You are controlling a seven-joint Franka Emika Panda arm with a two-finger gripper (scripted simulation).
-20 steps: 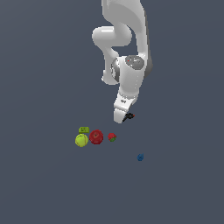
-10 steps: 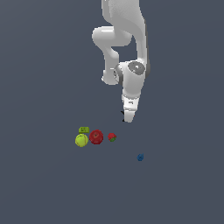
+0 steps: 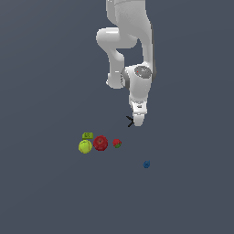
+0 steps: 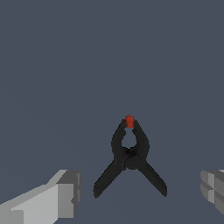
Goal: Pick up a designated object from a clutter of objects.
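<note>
black plastic by the look of it, the clamp [image 4: 129,157] lies flat on the dark surface [image 4: 65,65] between the wide-open, empty jaws of the gripper [image 3: 137,121], red tip pointing away. it should be light and stiff, though its splayed handles offer little purchase; the thick pivot looks the surest hold. the apple [image 3: 100,143], ball [image 3: 84,146] and blue lump [image 3: 146,164] sit well apart, nearer in the exterior view.

You are looking at a flat slate-grey ground [image 3: 41,64] that is filling the whole exterior view behind everything else, evenly lit and showing one plain colour. In the wrist view you are seeing the same grey ground [image 4: 61,57] running from edge to edge
</note>
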